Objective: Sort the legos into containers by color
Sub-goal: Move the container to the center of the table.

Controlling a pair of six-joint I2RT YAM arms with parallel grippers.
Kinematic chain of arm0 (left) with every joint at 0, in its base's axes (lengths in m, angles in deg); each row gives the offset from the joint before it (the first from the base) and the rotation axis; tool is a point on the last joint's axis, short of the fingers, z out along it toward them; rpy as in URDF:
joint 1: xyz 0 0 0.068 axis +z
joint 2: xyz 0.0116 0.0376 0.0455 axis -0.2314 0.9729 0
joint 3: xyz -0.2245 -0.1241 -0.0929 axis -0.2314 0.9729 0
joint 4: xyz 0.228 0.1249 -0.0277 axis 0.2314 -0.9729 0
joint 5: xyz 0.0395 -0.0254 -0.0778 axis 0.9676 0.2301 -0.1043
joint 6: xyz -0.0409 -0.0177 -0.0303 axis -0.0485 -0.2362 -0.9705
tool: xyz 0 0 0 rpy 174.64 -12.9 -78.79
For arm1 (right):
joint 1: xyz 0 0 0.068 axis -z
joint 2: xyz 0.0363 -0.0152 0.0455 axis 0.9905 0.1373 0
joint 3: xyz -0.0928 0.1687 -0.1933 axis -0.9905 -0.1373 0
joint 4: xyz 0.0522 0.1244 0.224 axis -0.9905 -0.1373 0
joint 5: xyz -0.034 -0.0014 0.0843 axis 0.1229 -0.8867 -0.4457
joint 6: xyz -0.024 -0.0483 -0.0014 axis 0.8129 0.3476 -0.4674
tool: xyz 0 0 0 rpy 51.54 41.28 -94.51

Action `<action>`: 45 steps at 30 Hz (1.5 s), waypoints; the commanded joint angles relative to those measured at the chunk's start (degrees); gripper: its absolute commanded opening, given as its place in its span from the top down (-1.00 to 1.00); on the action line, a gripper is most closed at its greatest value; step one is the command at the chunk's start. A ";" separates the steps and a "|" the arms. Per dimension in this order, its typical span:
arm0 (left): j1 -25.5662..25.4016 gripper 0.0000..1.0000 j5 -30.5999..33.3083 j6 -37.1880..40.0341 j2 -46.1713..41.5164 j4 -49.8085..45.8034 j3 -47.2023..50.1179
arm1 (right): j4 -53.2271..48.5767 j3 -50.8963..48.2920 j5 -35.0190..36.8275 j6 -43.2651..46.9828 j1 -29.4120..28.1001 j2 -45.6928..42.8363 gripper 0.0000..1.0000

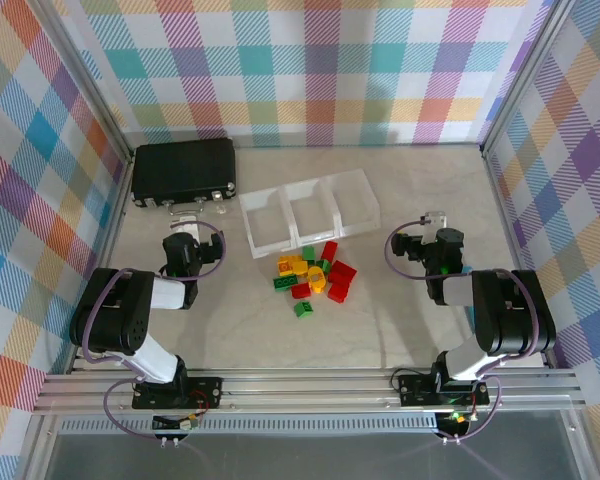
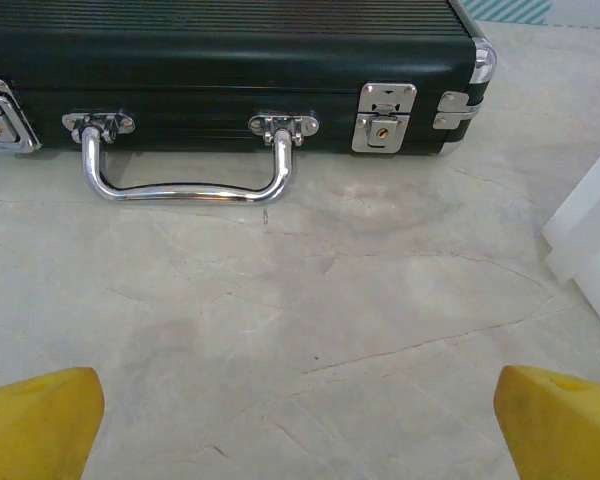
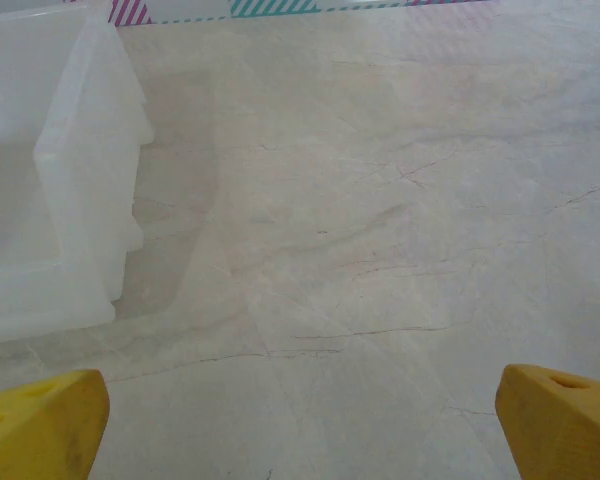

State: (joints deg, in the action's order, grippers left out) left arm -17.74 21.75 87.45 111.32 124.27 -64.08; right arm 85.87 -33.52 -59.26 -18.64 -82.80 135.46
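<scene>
Nearest the arm bases, the legos (image 1: 310, 277) lie in one loose heap on the table (image 1: 400, 320). They sit between the two pincers and a little short of their tips, to the right of the left pincer (image 1: 198, 211) and to the left of the right pincer (image 1: 432, 222), touching neither. The red, green and yellow-orange bricks point every which way, and several touch. The heap has no clear long axis. One green brick (image 1: 303, 309) sits apart at its near edge.

Both pincers stand wide apart and grip nothing. The left one's yellow fingertips (image 2: 35, 425) sit in the lower corners of its wrist view with bare table between them. The right one's fingertips (image 3: 565, 420) sit the same way.

Beyond the heap stand the containers (image 1: 332, 205), open side up. Their row runs left to right, with the right end slightly farther back. The row is ahead and to the right of the left pincer, and ahead and to the left of the right pincer.

Farthest is a black case (image 2: 230, 60), straight ahead of the left pincer. It lies crosswise, with its chrome handle (image 2: 185, 185) flat on the table and facing the fingers.
</scene>
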 commanded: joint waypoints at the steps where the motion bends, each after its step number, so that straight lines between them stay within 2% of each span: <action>1: -0.21 -0.99 0.96 -0.05 -0.21 1.43 0.15 | 0.97 0.86 -1.11 0.56 0.25 -0.51 -0.98; 27: -0.95 -0.99 1.88 0.60 -0.40 1.83 0.34 | 0.77 0.98 -0.61 -0.17 0.69 -0.57 -0.98; 29: -2.85 -1.00 3.75 2.11 -1.40 2.83 1.22 | -0.88 0.73 1.95 -1.06 0.61 -3.22 -0.98; 31: -4.13 -0.99 8.03 2.43 -3.79 4.79 3.06 | -10.13 1.97 5.66 -2.94 0.38 -10.39 -0.98; 33: -5.97 -0.99 11.54 2.84 -7.91 -3.34 1.04 | -15.52 1.17 8.01 -7.08 0.41 -17.61 -0.98; 34: -6.47 -1.00 13.97 1.89 -9.53 -8.56 -0.80 | -17.83 0.67 10.86 -12.84 0.49 -20.75 -0.98; 35: -6.75 -0.99 15.62 -0.06 -10.51 -14.63 -3.24 | -22.54 0.66 13.61 -22.57 1.03 -24.04 -0.98; 36: -6.80 -0.99 15.87 -2.11 -11.14 -19.88 -5.31 | -24.46 0.77 10.27 -26.11 2.25 -26.05 -0.98; 38: -7.10 -1.00 15.43 -4.25 -12.48 -27.36 -7.95 | -29.01 3.29 3.39 -25.95 2.45 -26.39 -0.98; 42: -7.81 -1.00 15.90 -7.02 -19.66 -35.96 -9.04 | -43.32 14.77 -8.50 -25.49 1.70 -18.41 -0.99; 45: -7.94 -0.99 12.35 -9.36 -25.76 -44.50 -11.67 | -51.15 23.90 -13.32 -24.06 0.71 -11.45 -0.98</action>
State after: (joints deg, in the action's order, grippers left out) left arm -25.02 35.15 81.63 89.86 91.64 -72.78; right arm 47.34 -15.49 -64.05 -41.24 -81.27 120.23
